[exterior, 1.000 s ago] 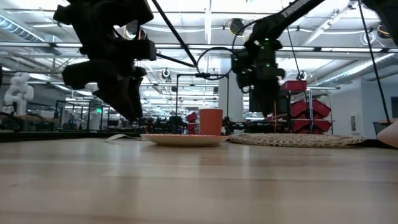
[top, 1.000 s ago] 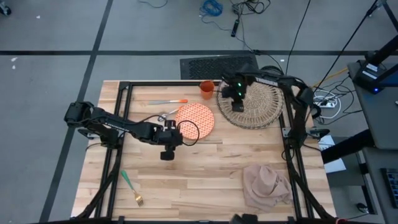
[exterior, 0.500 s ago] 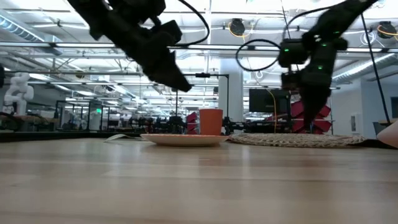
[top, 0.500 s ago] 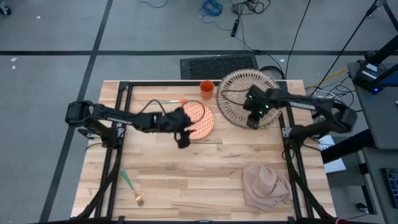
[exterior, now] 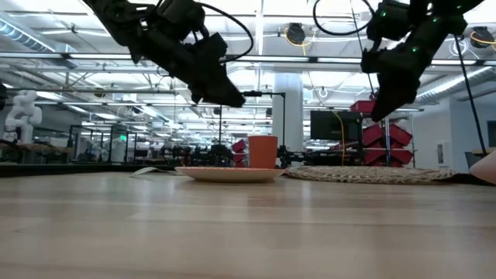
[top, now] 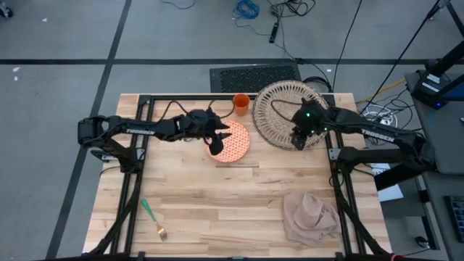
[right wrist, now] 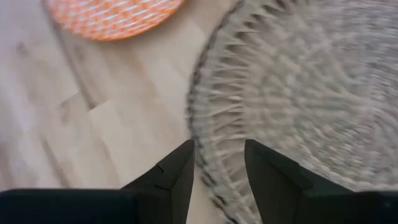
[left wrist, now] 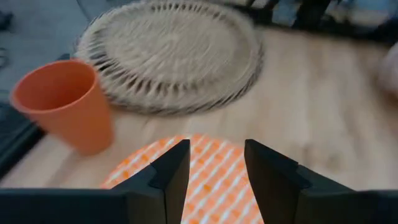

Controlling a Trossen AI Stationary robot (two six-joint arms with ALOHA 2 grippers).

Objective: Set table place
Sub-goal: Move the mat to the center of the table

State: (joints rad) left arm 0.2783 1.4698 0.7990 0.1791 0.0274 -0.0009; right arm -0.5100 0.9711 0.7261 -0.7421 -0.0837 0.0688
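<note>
Table (top: 239,196), some utensils hidden under left arm

- We see two dark jointed arms with looping black cables.
- White lettering marks the right arm (top: 373,135); a green light glows behind its fingers.

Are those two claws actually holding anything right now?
No. The left gripper hangs open above the plate, the right gripper open over the placemat.
</note>
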